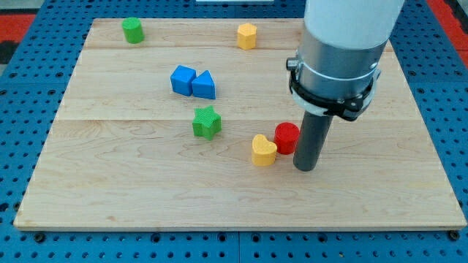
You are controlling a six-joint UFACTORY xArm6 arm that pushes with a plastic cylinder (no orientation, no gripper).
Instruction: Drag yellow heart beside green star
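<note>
The yellow heart point(263, 150) lies on the wooden board just right of the middle, touching a red cylinder point(287, 137) at its upper right. The green star point(206, 122) sits up and to the left of the heart, a short gap away. My tip point(306, 167) rests on the board right of the yellow heart and just below right of the red cylinder, close to both.
A blue cube point(183, 79) and a blue triangle point(204, 85) touch each other above the star. A green cylinder point(132, 30) stands at the top left. A yellow hexagonal block point(247, 35) stands at the top centre. The arm's grey body point(344, 51) covers the top right.
</note>
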